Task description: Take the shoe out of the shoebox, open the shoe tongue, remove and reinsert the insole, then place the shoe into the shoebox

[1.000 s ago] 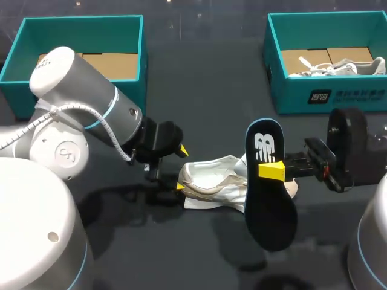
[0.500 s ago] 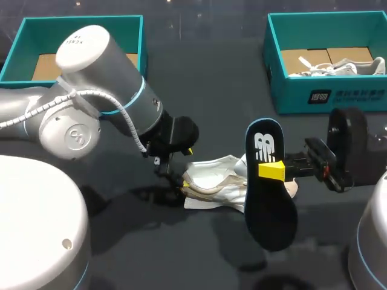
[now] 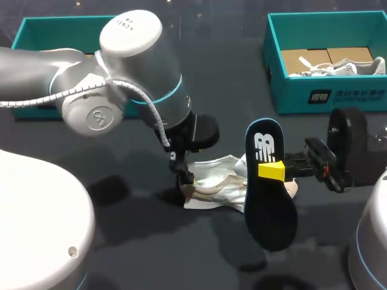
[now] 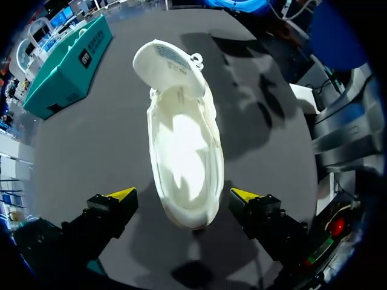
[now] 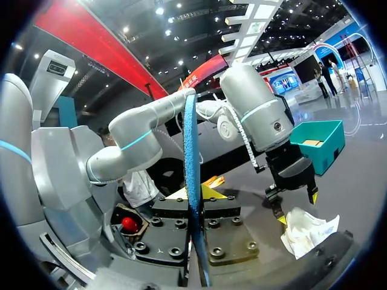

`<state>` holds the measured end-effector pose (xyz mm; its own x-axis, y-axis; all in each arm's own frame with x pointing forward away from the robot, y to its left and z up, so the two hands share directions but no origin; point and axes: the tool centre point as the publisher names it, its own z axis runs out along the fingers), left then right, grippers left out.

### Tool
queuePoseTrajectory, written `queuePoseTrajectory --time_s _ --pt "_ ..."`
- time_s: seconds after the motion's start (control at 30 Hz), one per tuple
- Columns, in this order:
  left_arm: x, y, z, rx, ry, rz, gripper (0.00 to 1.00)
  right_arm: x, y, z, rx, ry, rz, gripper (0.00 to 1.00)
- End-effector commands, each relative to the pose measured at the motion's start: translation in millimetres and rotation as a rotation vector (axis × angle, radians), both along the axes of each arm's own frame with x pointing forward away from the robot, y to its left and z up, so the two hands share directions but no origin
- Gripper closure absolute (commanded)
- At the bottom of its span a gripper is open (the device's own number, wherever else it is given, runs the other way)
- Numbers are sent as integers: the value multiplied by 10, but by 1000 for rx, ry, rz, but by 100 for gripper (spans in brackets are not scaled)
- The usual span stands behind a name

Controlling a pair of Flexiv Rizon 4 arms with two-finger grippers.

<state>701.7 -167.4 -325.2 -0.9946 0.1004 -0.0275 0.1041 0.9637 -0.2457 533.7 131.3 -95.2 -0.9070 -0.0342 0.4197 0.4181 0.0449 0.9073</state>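
Observation:
A white shoe stands on its sole on the dark table, its tongue folded open at the far end. My left gripper hangs over the heel. In the left wrist view the shoe lies between the left gripper's wide-open yellow-tipped fingers, which stand clear of it on both sides. My right gripper is shut on the dark insole, holding it upright above the table, across the head view of the shoe's toe part. In the right wrist view the insole shows edge-on between the fingers of the right gripper.
A teal shoebox at the back right holds another white shoe. A second teal box stands at the back left, mostly behind my left arm. The front of the table is bare.
My left arm has swung to the right, carrying its open gripper from beside the heel to over it. The right arm and the insole have not moved.

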Motion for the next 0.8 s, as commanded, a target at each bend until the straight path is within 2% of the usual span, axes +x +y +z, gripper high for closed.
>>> queuePoseTrajectory --time_s 0.03,0.33,0.6,0.8 --pt "71 -122 41 46 -13 6 0 -83 -18 28 -42 -5 -94 100" --pt "278 -486 -18 48 -48 -14 0 -83 -18 28 -42 -5 -94 100" --pt "402 -747 -193 59 -55 -20 2 -83 -18 28 -42 -5 -94 100" --pt "423 -847 -346 69 -37 -20 14 -83 -18 28 -42 -5 -94 100"
